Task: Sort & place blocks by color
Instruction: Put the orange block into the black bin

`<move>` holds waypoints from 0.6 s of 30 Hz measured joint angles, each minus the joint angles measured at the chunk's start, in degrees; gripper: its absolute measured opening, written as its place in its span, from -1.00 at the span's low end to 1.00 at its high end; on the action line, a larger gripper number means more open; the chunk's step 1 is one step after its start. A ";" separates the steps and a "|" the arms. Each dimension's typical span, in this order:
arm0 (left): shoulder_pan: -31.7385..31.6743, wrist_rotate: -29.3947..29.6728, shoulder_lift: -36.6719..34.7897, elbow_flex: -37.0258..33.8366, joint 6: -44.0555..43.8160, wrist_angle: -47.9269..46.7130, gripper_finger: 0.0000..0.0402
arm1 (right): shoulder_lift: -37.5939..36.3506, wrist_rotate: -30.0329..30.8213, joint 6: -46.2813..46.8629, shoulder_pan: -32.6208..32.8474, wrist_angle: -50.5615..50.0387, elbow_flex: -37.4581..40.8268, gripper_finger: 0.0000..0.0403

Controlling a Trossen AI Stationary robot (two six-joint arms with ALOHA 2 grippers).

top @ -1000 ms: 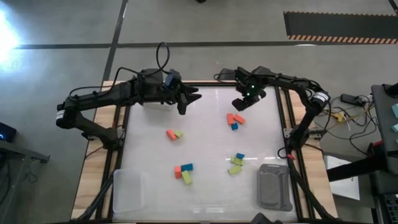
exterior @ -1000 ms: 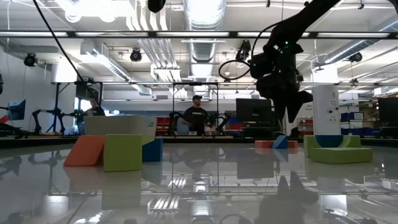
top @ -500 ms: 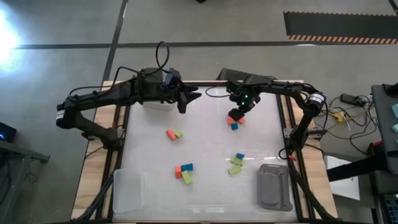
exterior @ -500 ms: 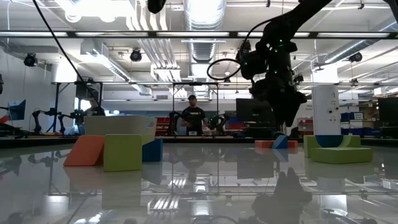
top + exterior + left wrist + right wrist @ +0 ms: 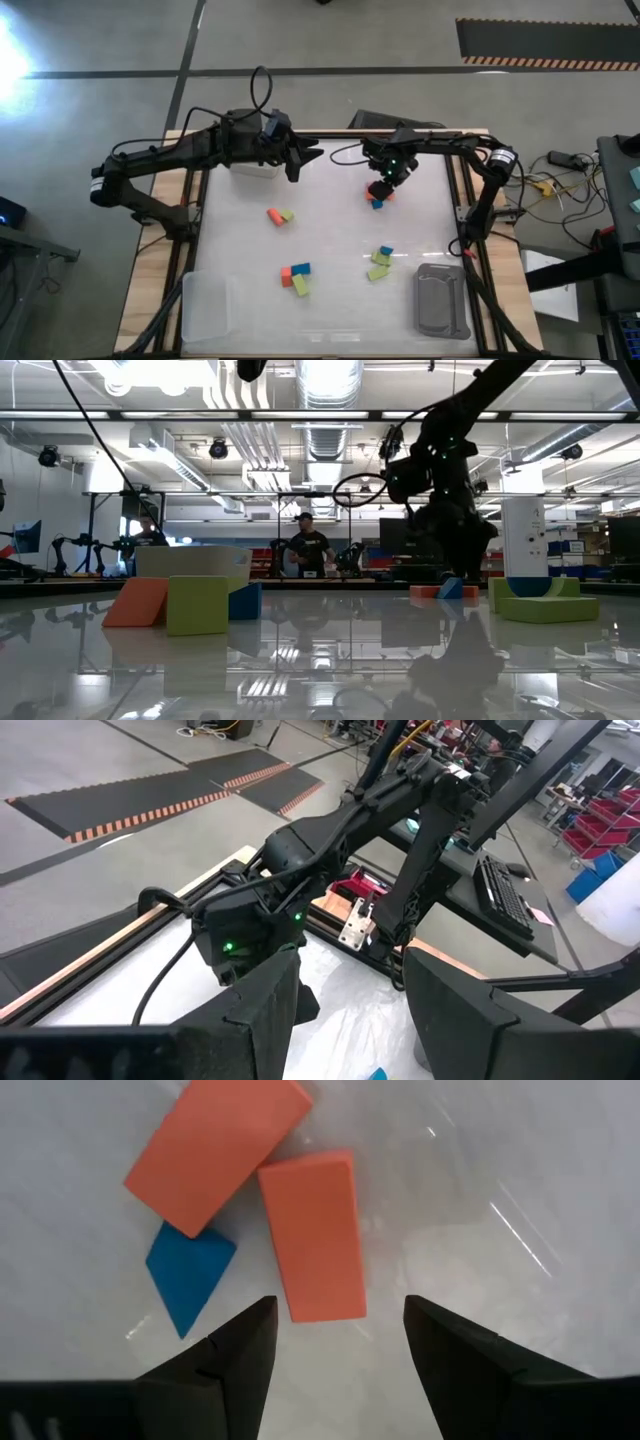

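Clear tray (image 5: 207, 305), grey tray (image 5: 441, 298): hold no blocks. My right gripper (image 5: 338, 1342): wide apart, empty, straddling an orange-red block (image 5: 312, 1234). My left gripper (image 5: 350, 995): parted, empty.

Hidden under the right hand

From above, the right hand (image 5: 380, 188) covers most of the orange-red blocks (image 5: 387, 195); their edges and the blue block (image 5: 377, 203) peek out.

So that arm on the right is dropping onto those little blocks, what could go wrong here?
The right gripper is open right above an orange block. A second orange block and a blue block crowd against it, so a finger might knock those two aside or pinch two blocks at once. The blocks lie on a glossy table and might slide.
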State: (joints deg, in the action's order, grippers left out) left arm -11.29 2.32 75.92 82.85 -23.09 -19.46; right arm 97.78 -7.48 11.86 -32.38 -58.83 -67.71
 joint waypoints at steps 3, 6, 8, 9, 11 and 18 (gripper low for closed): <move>0.00 0.01 0.00 0.00 0.00 0.00 -0.17 | -0.02 -0.01 0.04 0.28 1.17 1.26 0.04; 0.00 0.05 0.00 0.00 0.00 0.00 -0.17 | -0.02 -0.03 0.13 1.09 2.63 2.74 0.04; 0.00 0.06 0.00 0.00 0.00 0.00 -0.17 | -0.02 -0.01 0.66 1.68 3.96 3.81 0.04; 0.00 0.07 0.00 0.00 0.00 0.00 -0.17 | -0.02 -0.03 0.81 1.89 4.59 4.40 0.04; 0.00 0.07 0.00 0.00 0.00 0.00 -0.17 | -0.02 -0.03 1.10 2.32 6.01 5.44 0.04; 0.00 0.12 0.00 0.00 0.00 0.00 -0.17 | -0.15 0.33 1.70 2.52 7.35 6.54 -0.03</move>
State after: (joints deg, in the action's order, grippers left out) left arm -11.29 2.44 75.92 82.85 -23.09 -19.46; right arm 97.62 -7.14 13.56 -29.87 -51.48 -61.17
